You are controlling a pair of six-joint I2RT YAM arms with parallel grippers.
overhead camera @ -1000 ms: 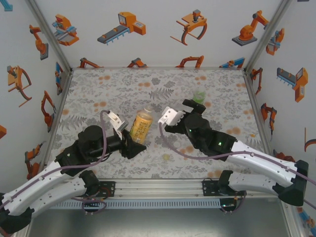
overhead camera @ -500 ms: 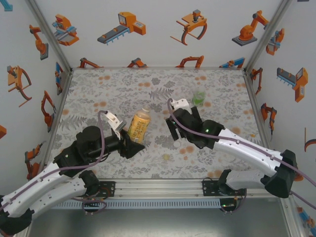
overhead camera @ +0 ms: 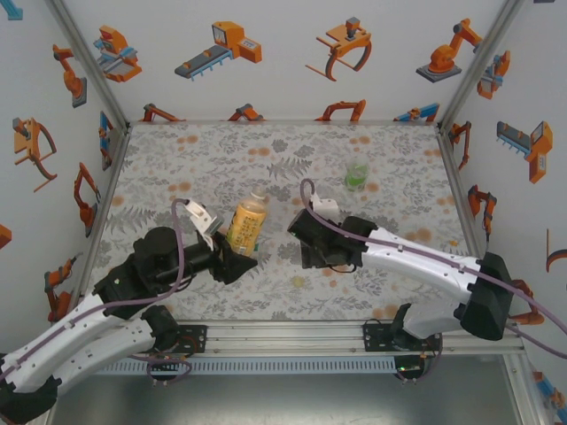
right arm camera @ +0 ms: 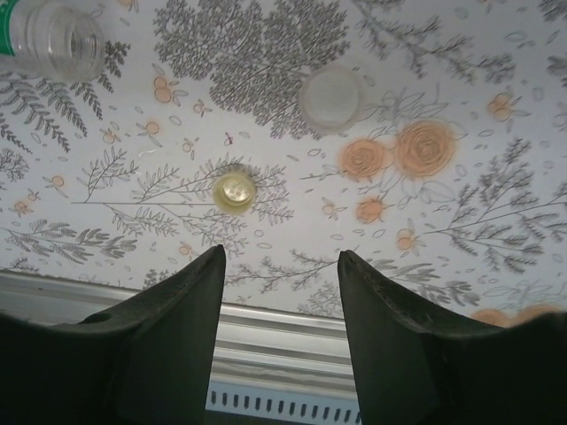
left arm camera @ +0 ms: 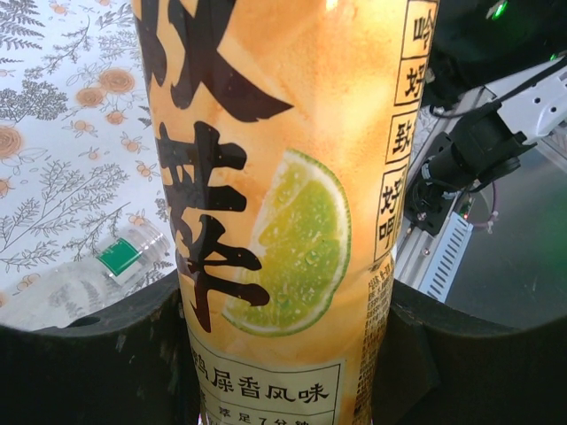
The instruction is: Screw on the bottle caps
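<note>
Firmly, left jaws grip the amber-yellow, lime-labelled bottle (left arm camera: 283,177); right jaws gape empty near 1 pale yellowish cap (right arm camera: 234,192).

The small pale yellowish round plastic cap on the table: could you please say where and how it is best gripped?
Pinch the pale yellowish round plastic cap across its side wall, coming straight down from above. It lies flat and low on the flowered table, round face up, so probably only opposite rim edges offer purchase.
</note>
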